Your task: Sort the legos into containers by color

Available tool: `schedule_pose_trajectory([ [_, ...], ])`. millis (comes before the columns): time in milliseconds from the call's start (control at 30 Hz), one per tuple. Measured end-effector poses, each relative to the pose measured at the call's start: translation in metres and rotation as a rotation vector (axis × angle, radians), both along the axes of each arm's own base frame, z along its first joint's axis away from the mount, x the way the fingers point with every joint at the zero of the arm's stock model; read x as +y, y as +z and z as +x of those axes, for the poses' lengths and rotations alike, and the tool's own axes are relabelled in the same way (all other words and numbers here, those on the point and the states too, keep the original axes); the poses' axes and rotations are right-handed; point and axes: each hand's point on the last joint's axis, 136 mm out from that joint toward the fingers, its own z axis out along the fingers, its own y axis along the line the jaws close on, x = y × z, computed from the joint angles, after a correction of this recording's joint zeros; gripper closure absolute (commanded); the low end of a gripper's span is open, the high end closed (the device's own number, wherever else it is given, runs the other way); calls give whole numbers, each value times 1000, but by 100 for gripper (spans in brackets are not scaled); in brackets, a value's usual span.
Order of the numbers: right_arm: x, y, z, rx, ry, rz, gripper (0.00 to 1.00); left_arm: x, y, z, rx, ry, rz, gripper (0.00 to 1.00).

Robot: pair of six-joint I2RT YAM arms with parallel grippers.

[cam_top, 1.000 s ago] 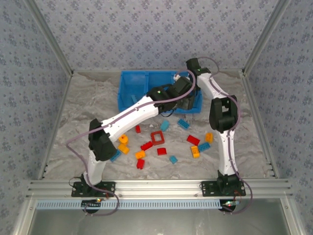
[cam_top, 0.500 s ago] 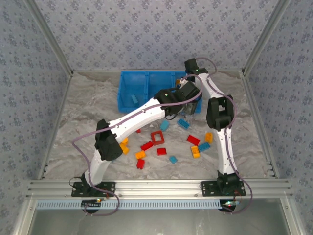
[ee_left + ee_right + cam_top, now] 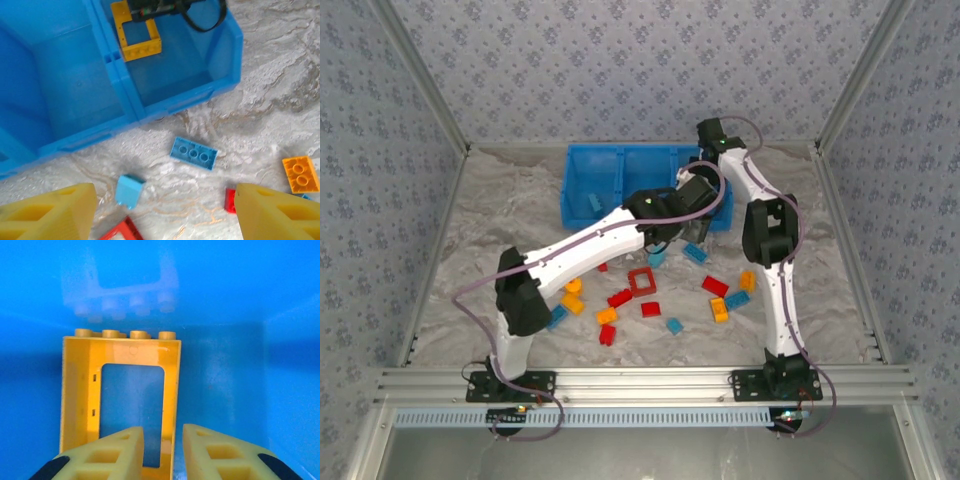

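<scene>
The blue bin point(image 3: 592, 190) stands at the back of the table. A yellow-orange frame lego point(image 3: 120, 390) lies in its right compartment point(image 3: 220, 55). My right gripper point(image 3: 162, 432) reaches down into that compartment, open narrowly, its fingers either side of the frame's right bar without pinching it. My left gripper point(image 3: 165, 210) hovers open and holds nothing, just in front of the bin. Below it lie a light blue brick point(image 3: 193, 153), a small light blue piece point(image 3: 129, 190) and a corner of the red frame point(image 3: 122, 232). Red, orange and blue legos point(image 3: 651, 309) are scattered mid-table.
The left arm point(image 3: 610, 232) stretches diagonally across the table toward the bin's right end, close to the right arm point(image 3: 760, 200). A blue piece point(image 3: 592, 203) lies in the bin's left compartment. The crumpled grey cloth point(image 3: 500, 230) is bare at the far left and right.
The left arm swung toward the bin's right end, then drew back a little toward the near side. The right arm has stayed over the right compartment.
</scene>
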Motion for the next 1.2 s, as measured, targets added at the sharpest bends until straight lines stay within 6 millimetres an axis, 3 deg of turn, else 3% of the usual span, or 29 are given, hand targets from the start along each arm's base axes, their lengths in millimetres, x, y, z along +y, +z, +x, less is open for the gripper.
schedule_pose_trajectory([
  [67, -1, 26, -4, -38, 0, 5, 71, 12, 1, -6, 9, 10, 0, 29],
  [200, -4, 106, -34, -168, 7, 22, 71, 41, -8, -20, 62, 52, -10, 34],
  [300, 0, 172, -82, -301, 29, 48, 69, 74, -28, -28, 134, 112, -9, 43],
  [400, 13, 205, -147, -397, 78, 92, 64, 106, -62, -32, 232, 192, -4, 49],
  [467, 28, 204, -193, -416, 131, 122, 60, 122, -88, -35, 301, 241, 5, 48],
  [567, 53, 167, -261, -371, 236, 175, 53, 138, -124, -41, 399, 287, 16, 47],
  [700, 78, 102, -351, -265, 397, 200, 43, 130, -149, -45, 475, 294, -4, 47],
  [800, 90, 92, -403, -282, 510, 253, 40, 122, -164, -44, 510, 301, -15, 47],
  [933, 95, 105, -436, -348, 553, 324, 41, 118, -178, -44, 542, 327, -23, 50],
  [1200, 97, 101, -437, -362, 497, 300, 41, 123, -192, -50, 574, 386, -31, 54],
])
